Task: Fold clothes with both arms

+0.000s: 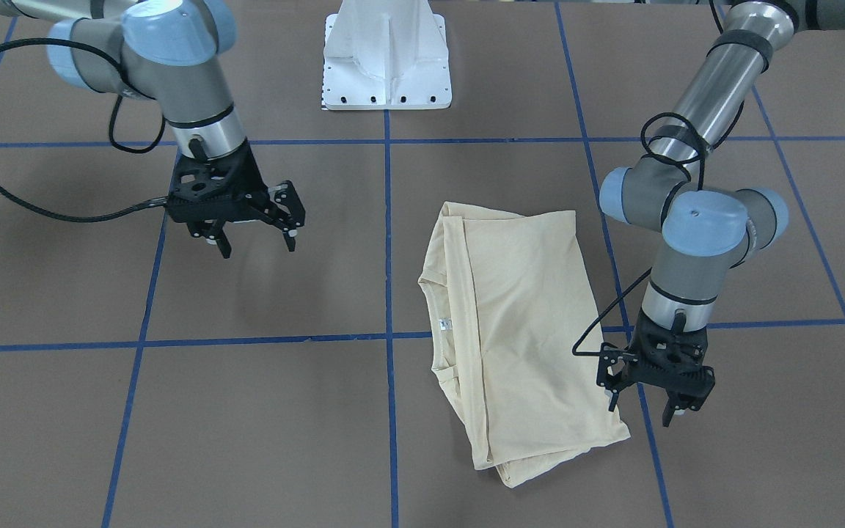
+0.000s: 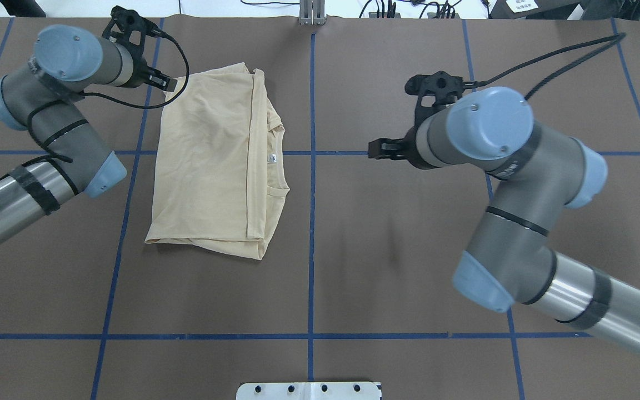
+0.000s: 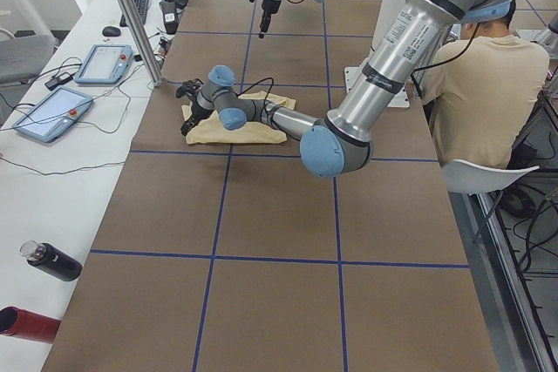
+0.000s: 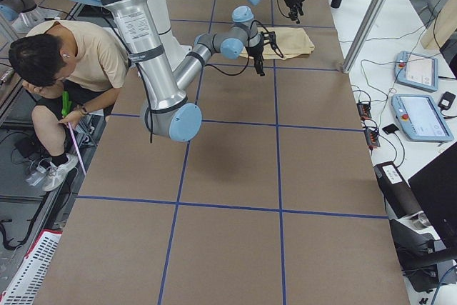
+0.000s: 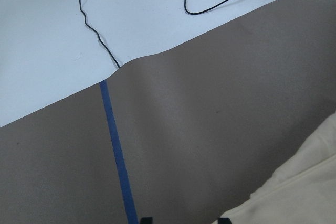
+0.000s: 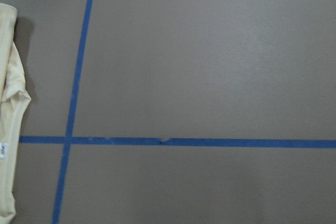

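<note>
The cream-yellow shirt (image 1: 518, 330) lies folded into a rough rectangle on the brown table, with the print hidden and the white neck label (image 1: 444, 325) showing at the collar. It also shows in the overhead view (image 2: 214, 161). My left gripper (image 1: 641, 411) is open and empty, hovering just beside the shirt's far corner on my left; that corner (image 5: 304, 182) shows in the left wrist view. My right gripper (image 1: 258, 249) is open and empty, above bare table well to the shirt's right. The right wrist view catches only the shirt's collar edge (image 6: 10, 103).
The white pedestal base (image 1: 386, 59) stands at the table's robot side. Blue tape lines (image 2: 312, 222) grid the brown mat. Past the far edge is a white surface with black cables (image 5: 94, 30). A seated person (image 3: 488, 84), teach pendants (image 3: 105, 63) and bottles (image 3: 52, 260) are at the sides.
</note>
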